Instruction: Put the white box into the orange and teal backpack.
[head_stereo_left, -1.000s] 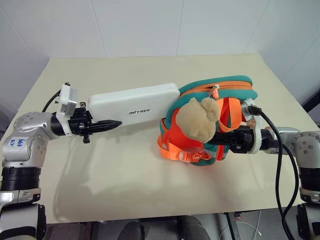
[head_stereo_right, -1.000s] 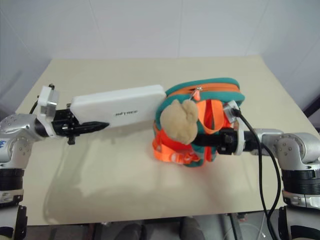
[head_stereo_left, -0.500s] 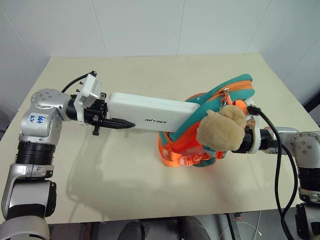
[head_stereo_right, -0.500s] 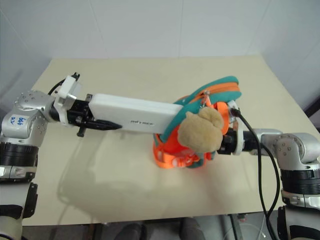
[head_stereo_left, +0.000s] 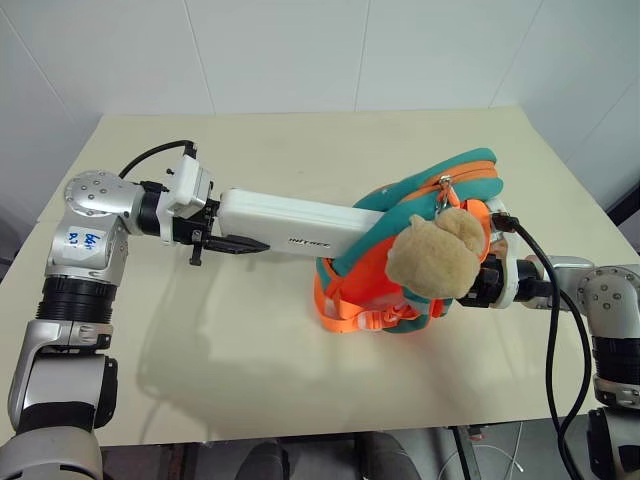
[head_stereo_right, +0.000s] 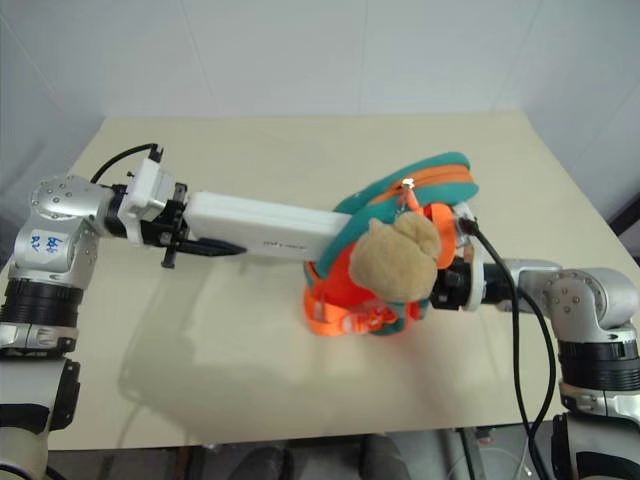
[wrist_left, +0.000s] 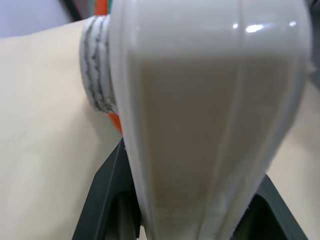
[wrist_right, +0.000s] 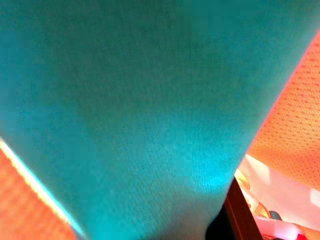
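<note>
The orange and teal backpack stands on the tan table, a little to the right of the middle. Its orange straps hang down at the near side and touch the table top. A tan plush animal toy hangs on the front of the bag, up near the zipper.

The right gripper comes in from the right side, and a black cable runs along that arm. The plush toy hides its fingertips. Its fingers are pressed close together, and they seem to pinch the side of the backpack. In the right wrist view, teal cloth sits right up against the camera, with orange mesh beside it.

The left gripper is on the left side, lifted above the table. It holds one end of the white box. One black finger lies along the near side of the box. In the left wrist view, the box sits between the two dark fingers, so they are pinching it.

The white box is long and flat, with small dark letters on it. It is up in the air, not on the table. It slopes down a little toward the right. Its far end is under the teal top edge of the backpack, inside the open mouth of the bag. Most of the box sticks out to the left.

Behind the table is a white wall.
</note>
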